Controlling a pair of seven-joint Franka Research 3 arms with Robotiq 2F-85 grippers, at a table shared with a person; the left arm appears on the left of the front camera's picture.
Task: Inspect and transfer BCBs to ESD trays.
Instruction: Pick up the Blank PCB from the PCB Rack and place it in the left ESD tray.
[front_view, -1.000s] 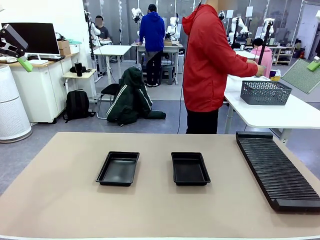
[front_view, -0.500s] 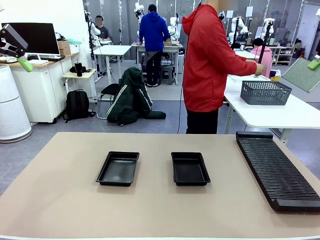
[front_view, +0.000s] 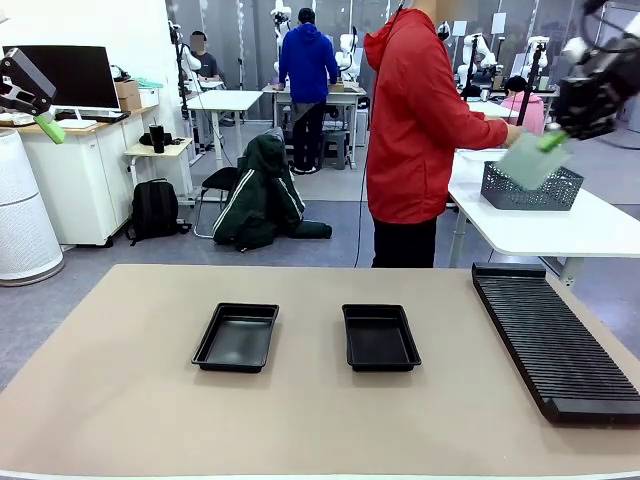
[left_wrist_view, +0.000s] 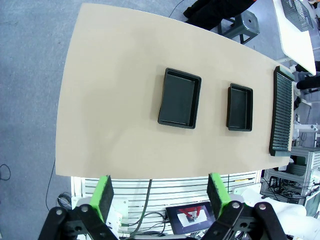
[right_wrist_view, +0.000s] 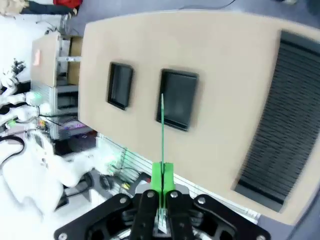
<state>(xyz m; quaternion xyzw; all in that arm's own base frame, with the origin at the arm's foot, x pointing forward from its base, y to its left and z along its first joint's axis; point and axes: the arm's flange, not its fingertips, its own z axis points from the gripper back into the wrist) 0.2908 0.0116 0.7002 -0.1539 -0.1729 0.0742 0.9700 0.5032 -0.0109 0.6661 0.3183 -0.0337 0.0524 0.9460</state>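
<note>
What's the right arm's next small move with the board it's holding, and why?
Probably lower toward the right ESD tray: the right gripper is shut on a BCB high above the table, and it and the left ESD tray lie empty.

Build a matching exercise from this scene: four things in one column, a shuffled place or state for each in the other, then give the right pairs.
Things:
1. left gripper
2. right gripper
3. ESD trays
4. ribbed rack

Places or states:
A. lying along the table's right side
B. shut on a BCB, held up in the air
C. open, holding nothing
D. empty, side by side in the middle of the table

Pairs: 1-C, 2-B, 3-D, 4-A
</note>
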